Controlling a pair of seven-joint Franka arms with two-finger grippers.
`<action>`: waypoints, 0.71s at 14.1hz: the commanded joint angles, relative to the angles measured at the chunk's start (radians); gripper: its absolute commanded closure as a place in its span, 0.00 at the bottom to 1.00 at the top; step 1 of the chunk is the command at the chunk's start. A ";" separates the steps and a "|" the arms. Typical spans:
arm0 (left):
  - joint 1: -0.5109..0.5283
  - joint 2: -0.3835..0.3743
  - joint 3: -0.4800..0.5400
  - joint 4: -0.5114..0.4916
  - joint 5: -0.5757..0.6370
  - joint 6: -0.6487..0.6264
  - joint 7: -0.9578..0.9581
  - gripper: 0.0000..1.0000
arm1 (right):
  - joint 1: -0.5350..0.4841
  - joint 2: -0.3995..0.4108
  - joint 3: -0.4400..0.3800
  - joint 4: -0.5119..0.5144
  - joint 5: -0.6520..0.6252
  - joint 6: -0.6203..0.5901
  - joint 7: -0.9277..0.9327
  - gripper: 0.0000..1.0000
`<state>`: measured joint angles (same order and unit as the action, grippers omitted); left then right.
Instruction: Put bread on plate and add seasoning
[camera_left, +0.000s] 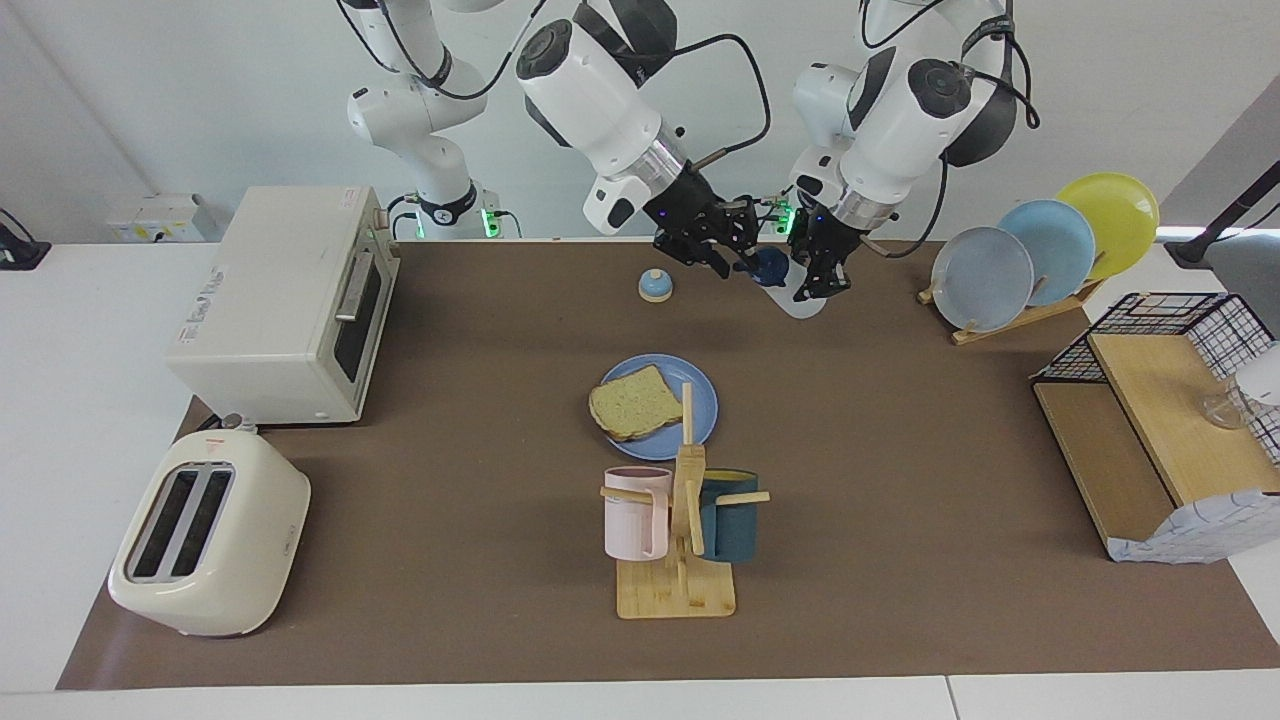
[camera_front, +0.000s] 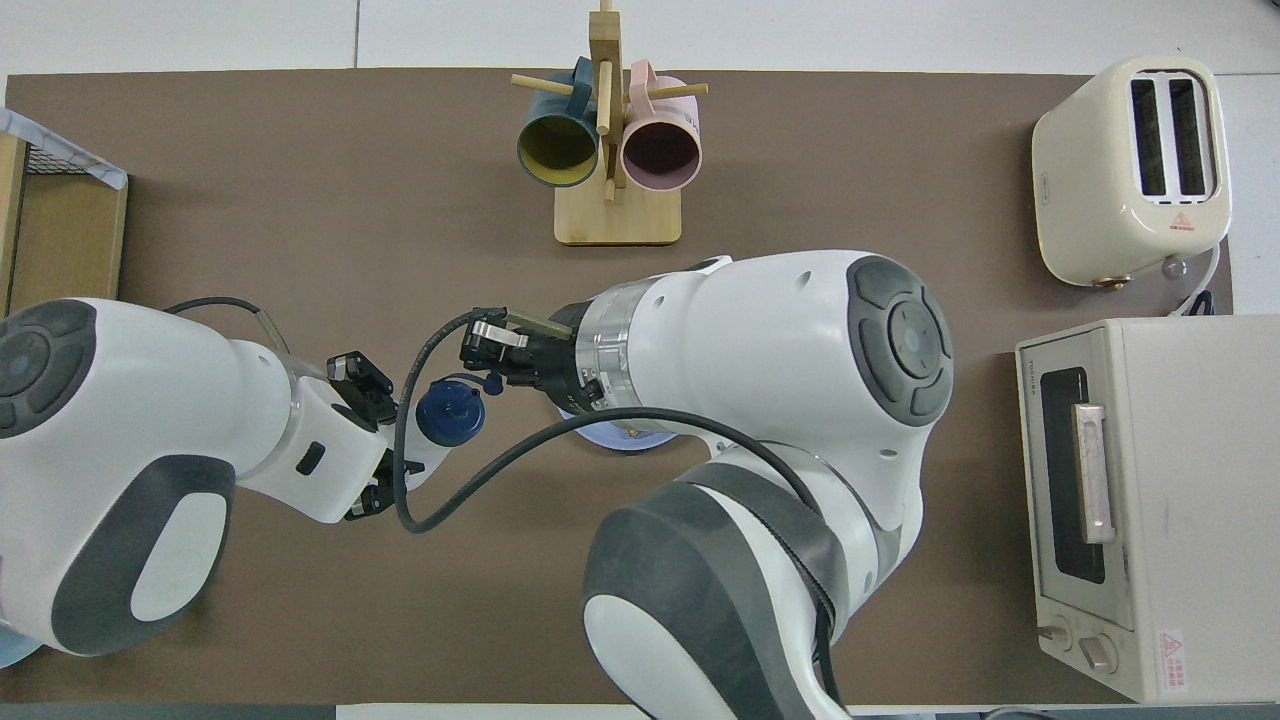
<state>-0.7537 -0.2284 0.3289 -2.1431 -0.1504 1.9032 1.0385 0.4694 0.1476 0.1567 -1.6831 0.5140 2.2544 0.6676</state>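
Facing view shows the left gripper (camera_left: 822, 283) clamped on the translucent navy-capped squeeze bottle (camera_left: 785, 275), held tilted for uncapping, the right gripper (camera_left: 722, 262) part-open beside its cap, while the tan toast slice (camera_left: 634, 401) already lies on the round blue plate (camera_left: 700, 400) mid-bench.

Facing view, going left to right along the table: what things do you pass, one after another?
Toaster → toaster oven → bread on the plate → seasoning bottle held by the left pincer → plate rack → wire basket.
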 joint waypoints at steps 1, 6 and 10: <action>-0.018 -0.029 -0.010 -0.024 0.005 0.023 -0.043 1.00 | -0.087 -0.017 0.004 -0.020 -0.148 -0.054 -0.115 0.00; -0.018 -0.022 -0.017 -0.020 0.005 0.045 -0.064 1.00 | -0.285 -0.019 0.004 0.060 -0.354 -0.374 -0.272 0.00; -0.018 -0.012 -0.033 -0.017 0.018 0.094 -0.127 1.00 | -0.422 -0.048 -0.008 0.168 -0.440 -0.686 -0.311 0.00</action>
<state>-0.7556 -0.2282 0.3027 -2.1431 -0.1495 1.9615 0.9639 0.1047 0.1241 0.1470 -1.5476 0.0995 1.6645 0.3948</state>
